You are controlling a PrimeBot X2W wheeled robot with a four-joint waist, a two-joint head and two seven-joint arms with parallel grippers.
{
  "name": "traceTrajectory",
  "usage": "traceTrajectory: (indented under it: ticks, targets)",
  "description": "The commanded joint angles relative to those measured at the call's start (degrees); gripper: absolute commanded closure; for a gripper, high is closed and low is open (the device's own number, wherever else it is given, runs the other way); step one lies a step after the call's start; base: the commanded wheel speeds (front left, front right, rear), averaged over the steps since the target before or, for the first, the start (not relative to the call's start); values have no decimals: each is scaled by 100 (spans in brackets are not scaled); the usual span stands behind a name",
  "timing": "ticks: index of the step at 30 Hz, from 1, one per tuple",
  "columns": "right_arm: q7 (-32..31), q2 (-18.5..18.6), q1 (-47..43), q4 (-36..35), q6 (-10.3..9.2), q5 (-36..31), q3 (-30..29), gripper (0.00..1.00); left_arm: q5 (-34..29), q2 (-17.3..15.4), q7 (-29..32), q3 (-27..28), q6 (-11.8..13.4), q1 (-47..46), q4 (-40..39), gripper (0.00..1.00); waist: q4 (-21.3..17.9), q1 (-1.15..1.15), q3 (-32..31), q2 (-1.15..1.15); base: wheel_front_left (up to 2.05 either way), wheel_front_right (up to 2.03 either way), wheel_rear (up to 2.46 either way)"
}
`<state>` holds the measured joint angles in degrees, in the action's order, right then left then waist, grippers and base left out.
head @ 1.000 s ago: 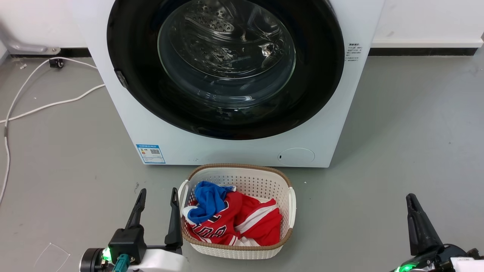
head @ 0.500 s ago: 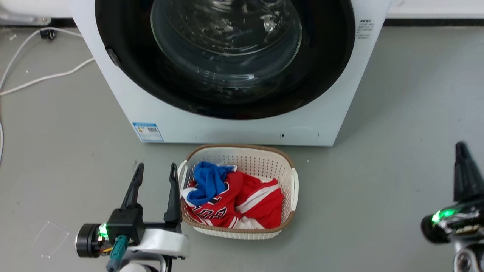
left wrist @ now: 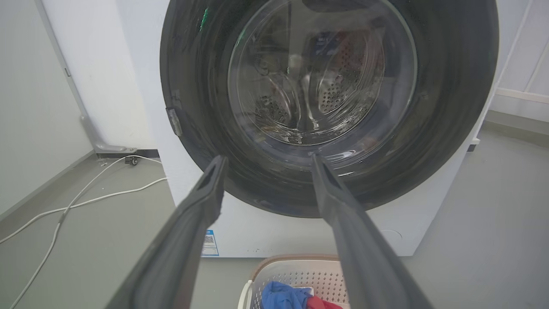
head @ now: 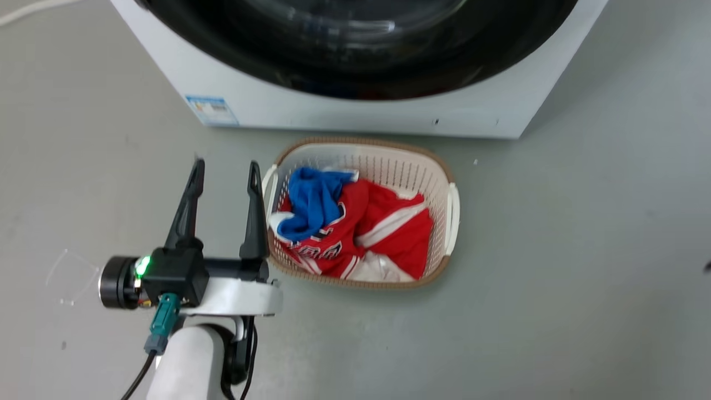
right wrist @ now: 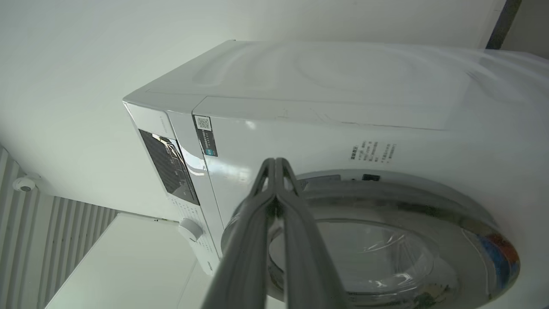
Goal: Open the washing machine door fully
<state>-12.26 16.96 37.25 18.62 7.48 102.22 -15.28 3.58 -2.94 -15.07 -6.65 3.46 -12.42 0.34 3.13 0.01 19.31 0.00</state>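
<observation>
The washing machine [head: 355,114] is a white front-loader at the top of the head view. Its door [head: 361,61], a glossy black disc with a clear glass bowl, lies flat against the front. The left wrist view faces the door [left wrist: 326,103] straight on, with a small latch tab [left wrist: 173,121] at its left rim. My left gripper [head: 225,169] is open and empty, well above the floor beside the basket, well short of the machine. In the right wrist view my right gripper [right wrist: 276,162] is shut on nothing, pointing at the machine [right wrist: 343,128] above the door [right wrist: 377,240].
A white laundry basket [head: 451,211] with red and blue clothes [head: 344,228] stands on the grey floor right before the machine. White cables [left wrist: 77,201] trail over the floor left of the machine. A wall [left wrist: 34,98] runs close on that side.
The head camera has tilted down, so the machine and basket slid up the picture. The right gripper rose out of the head view. The left gripper stays open beside the basket.
</observation>
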Motion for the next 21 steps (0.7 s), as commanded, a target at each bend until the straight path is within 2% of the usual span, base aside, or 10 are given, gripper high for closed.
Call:
traceTrajectory:
  ticks: [1,7,12,21]
  targets:
    - [-57,143,357,150,2,-49,63,100,-27,9,-15,-6,-12,-139,-44,0,107,-1,382,0,0,0,0]
    - [-354,594,1658,872,2,-297,482,100,-51,10,-15,16,-11,-411,-158,0,192,-1,879,0,0,0,0]
    - [-789,806,2506,1284,2,-535,1017,100,-39,10,-16,5,2,-580,-227,0,276,-1,1181,0,0,0,0]
    - [-1400,796,3360,1601,2,-987,1846,100,40,9,-16,-95,63,-719,-266,0,380,-1,1468,0,0,0,0]
